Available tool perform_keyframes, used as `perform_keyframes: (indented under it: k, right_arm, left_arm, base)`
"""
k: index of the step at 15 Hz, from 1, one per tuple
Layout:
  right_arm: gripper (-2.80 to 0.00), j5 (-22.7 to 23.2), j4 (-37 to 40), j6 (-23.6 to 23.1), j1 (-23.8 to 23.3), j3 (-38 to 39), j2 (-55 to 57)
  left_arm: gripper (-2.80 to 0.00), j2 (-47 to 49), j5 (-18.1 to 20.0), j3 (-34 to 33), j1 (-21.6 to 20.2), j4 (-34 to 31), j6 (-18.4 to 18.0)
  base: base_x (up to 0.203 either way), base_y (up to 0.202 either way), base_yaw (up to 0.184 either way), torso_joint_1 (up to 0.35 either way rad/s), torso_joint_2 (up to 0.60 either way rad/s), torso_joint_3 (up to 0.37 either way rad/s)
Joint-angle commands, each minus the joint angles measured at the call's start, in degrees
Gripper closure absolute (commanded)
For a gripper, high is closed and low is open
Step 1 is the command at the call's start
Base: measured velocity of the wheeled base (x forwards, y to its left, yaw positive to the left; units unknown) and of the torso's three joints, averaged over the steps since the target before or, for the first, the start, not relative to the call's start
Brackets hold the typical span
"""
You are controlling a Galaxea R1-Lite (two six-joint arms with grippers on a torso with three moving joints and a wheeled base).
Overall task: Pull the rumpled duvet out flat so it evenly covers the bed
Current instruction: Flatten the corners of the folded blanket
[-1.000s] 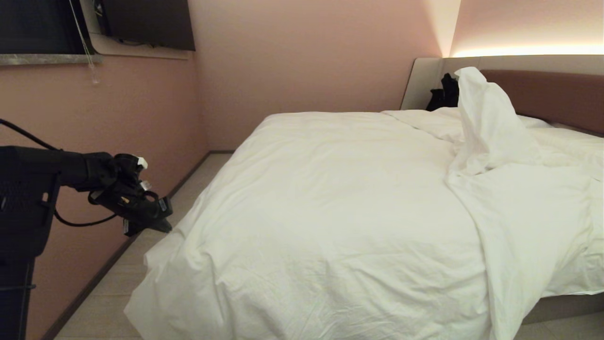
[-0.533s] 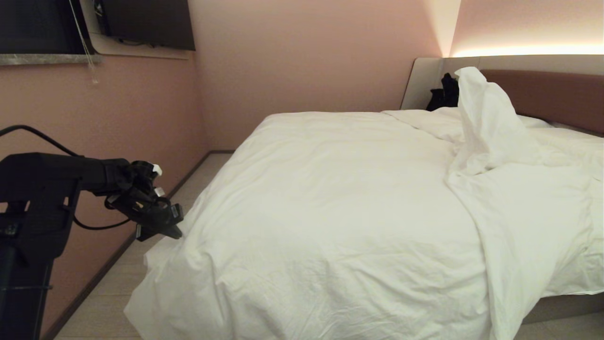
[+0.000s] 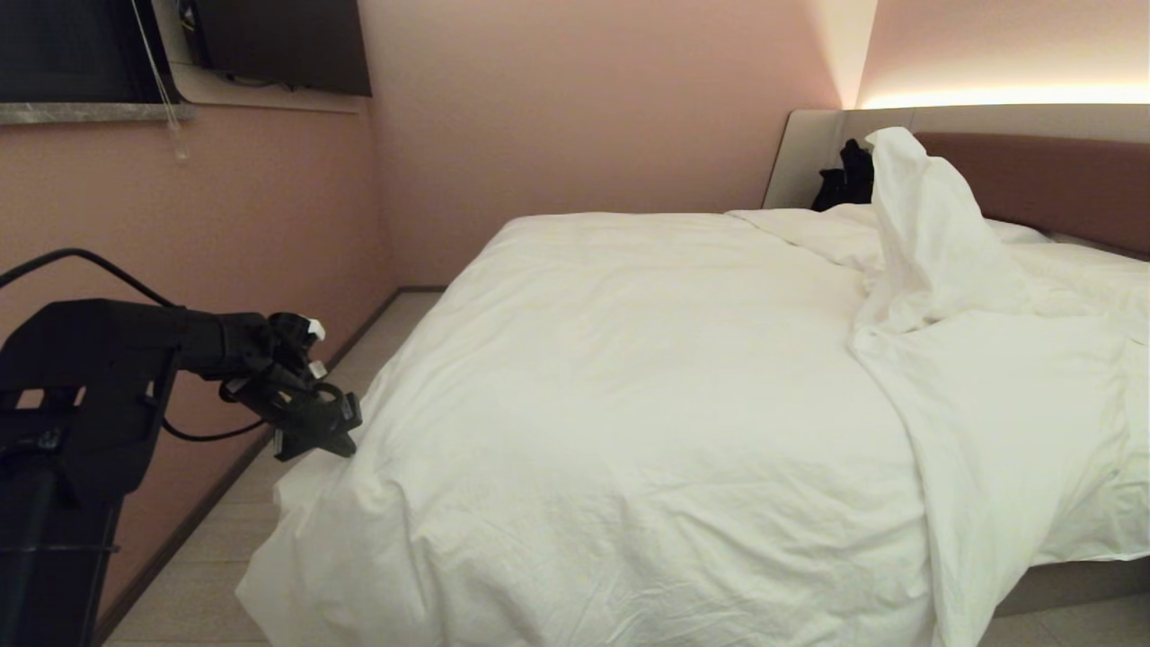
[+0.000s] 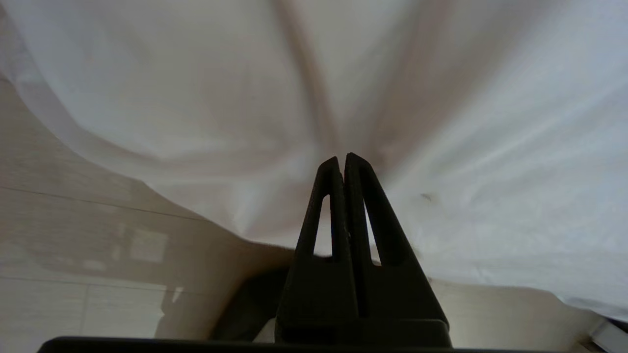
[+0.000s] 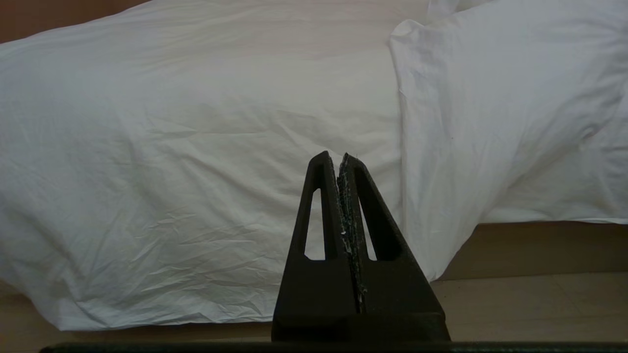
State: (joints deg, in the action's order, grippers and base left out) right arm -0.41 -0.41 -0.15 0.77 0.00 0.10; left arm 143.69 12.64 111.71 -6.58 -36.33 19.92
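The bed (image 3: 1033,171) lay under the duvet (image 3: 629,386), one fold bunched up near the headboard. Over the last second the left pincer (image 3: 346,440), closed and empty, had dropped to the duvet's near corner, probably preparing a grasp. The right pincer (image 5: 339,158) stayed closed, parked.

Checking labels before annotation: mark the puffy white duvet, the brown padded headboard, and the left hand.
Puffy white duvet (image 3: 647,377): head view, its flat middle.
Brown padded headboard (image 3: 1060,184): head view, bare front panel.
Left hand (image 3: 346,447): head view, the closed black tips beside the duvet's edge.
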Motion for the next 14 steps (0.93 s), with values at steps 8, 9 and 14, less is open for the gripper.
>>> perform_keyframes:
  k: [8,9,14]
  right_arm:
    - [0.0,0.1,0.1,0.0,0.0,0.0,0.0]
    - [0.0,0.1,0.0,0.0,0.0,0.0,0.0]
    - [0.0,0.1,0.0,0.0,0.0,0.0,0.1]
  left_arm:
    - [0.0,4.8,-11.4,0.0,2.4,8.7,-1.6]
    - [0.0,4.9,-11.7,0.0,2.4,8.8,-1.7]
    - [0.0,8.2,-23.3,0.1,2.6,16.2,-4.4]
  base:
    - [0.0,0.0,0.0,0.0,0.0,0.0]
    - [0.0,0.0,0.0,0.0,0.0,0.0]
    - [0.0,0.0,0.0,0.0,0.0,0.0]
